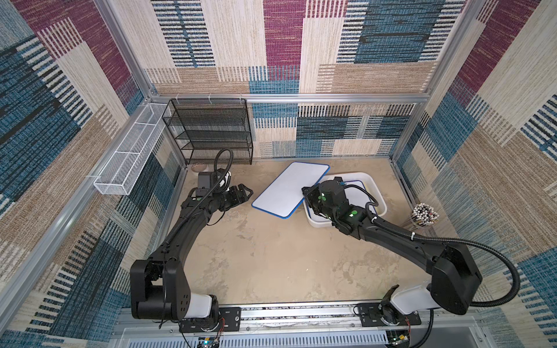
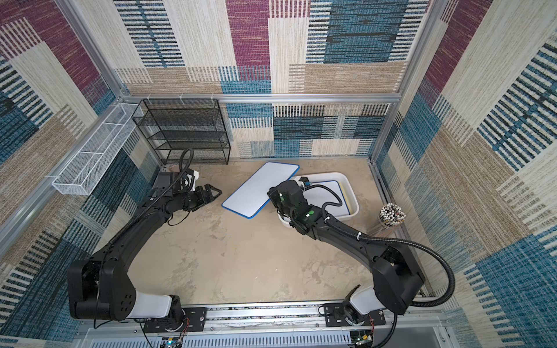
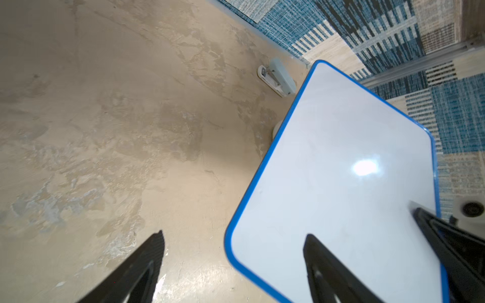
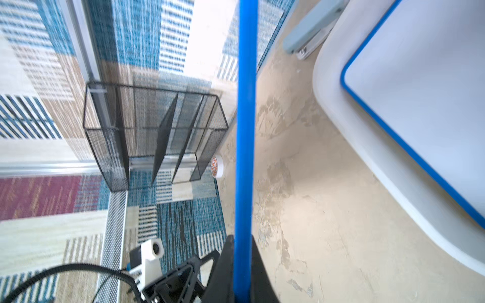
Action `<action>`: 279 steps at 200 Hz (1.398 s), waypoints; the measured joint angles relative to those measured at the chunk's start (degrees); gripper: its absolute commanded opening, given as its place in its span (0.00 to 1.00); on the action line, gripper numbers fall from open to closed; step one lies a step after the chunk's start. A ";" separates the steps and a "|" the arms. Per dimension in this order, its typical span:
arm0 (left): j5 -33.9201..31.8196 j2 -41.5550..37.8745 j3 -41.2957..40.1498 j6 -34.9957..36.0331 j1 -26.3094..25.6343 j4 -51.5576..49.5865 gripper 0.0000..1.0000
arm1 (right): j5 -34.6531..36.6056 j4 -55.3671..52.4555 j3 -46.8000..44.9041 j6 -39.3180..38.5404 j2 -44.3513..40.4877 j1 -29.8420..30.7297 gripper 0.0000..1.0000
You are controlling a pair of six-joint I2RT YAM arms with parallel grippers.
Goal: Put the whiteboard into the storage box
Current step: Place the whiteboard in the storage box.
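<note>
Two whiteboards, one storage box [image 1: 378, 192] counted: boxed whiteboard [image 4: 425, 105] laid inside, raised whiteboard [image 1: 289, 188] clamped edgewise by right gripper [image 1: 304, 194]; left gripper [image 1: 247, 194] held wide beside it.

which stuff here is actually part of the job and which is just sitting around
In the job:
whiteboard, clamped by the right gripper
storage box
open left gripper

Lying about:
second whiteboard already in the box
black mesh rack
white wire basket
cup of pens or pencils
stapler
tape roll
</note>
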 measured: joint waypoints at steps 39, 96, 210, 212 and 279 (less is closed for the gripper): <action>-4.24 -0.22 0.00 2.40 -8.02 0.37 0.86 | 7.69 -7.15 0.81 7.10 -4.57 -2.43 0.00; -11.52 -1.36 0.00 5.73 -18.05 0.33 0.86 | 13.46 -15.34 -0.02 15.50 -6.21 -7.76 0.01; -13.25 -0.42 0.72 7.34 -23.52 -1.14 0.85 | 12.00 -10.91 -10.67 15.04 -5.25 -17.97 0.02; -13.25 -0.39 0.72 7.34 -23.52 -1.16 0.85 | 11.98 -10.56 -10.95 14.99 -5.20 -17.99 0.02; -13.29 -0.15 1.01 7.39 -23.52 -1.42 0.85 | 9.22 -2.25 -15.13 12.35 -1.97 -18.21 0.23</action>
